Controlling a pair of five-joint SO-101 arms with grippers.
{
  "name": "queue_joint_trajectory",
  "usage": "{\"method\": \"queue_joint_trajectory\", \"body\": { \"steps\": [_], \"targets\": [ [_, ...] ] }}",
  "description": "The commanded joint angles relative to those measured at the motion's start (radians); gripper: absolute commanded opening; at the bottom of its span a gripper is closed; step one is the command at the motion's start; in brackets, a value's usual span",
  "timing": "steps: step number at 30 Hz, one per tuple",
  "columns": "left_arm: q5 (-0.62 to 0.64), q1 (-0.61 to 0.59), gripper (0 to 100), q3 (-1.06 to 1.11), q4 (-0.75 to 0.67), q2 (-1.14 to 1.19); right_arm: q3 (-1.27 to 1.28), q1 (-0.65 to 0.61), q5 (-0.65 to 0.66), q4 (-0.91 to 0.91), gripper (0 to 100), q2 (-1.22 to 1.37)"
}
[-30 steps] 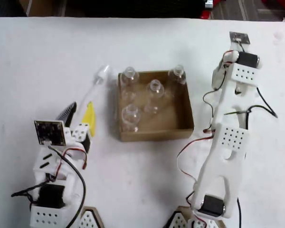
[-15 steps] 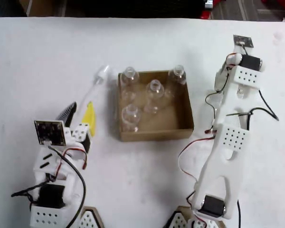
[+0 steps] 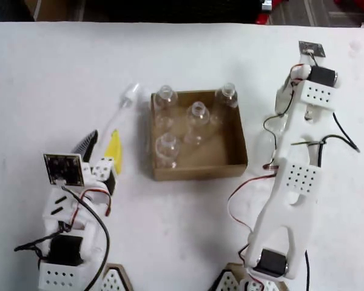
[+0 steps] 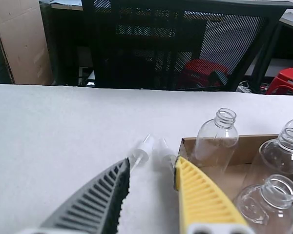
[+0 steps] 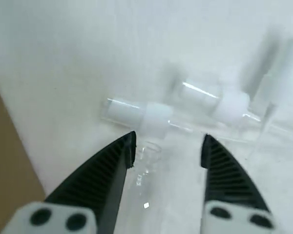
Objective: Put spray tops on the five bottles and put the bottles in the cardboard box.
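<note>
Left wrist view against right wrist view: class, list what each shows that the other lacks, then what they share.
Left wrist view: uncapped clear bottles standing in the cardboard box, black mesh furniture behind the table, and the open grey-and-yellow left gripper. Right wrist view: two spray tops lying side by side ahead of the open black right gripper. Shared: the white table, a spray top lying on it (one lies ahead of the left gripper), and probably the box, a brown edge in the right wrist view.
</note>
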Motion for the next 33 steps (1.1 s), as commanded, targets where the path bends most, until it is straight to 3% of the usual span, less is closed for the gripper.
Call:
{"method": "queue_joint_trajectory", "body": {
  "steps": [1, 6, 16, 21, 33],
  "targets": [
    [0.003, 0.015, 14, -0.006, -0.025, -0.015, 0.155, 0.002, 0.011, 0.030, 24.0, -0.182],
    [0.003, 0.015, 14, -0.009, -0.023, -0.015, 0.322, -0.024, 0.009, 0.025, 17.2, -0.285],
    [0.003, 0.015, 14, -0.009, -0.018, -0.015, 0.331, -0.031, 0.000, -0.015, 16.3, -0.203],
    [0.003, 0.015, 14, -0.009, -0.021, -0.015, 0.331, -0.031, 0.002, 0.001, 4.0, -0.206],
    [0.003, 0.015, 14, -0.009, -0.020, -0.015, 0.341, -0.033, 0.002, 0.005, 15.0, -0.196]
  ]
}}
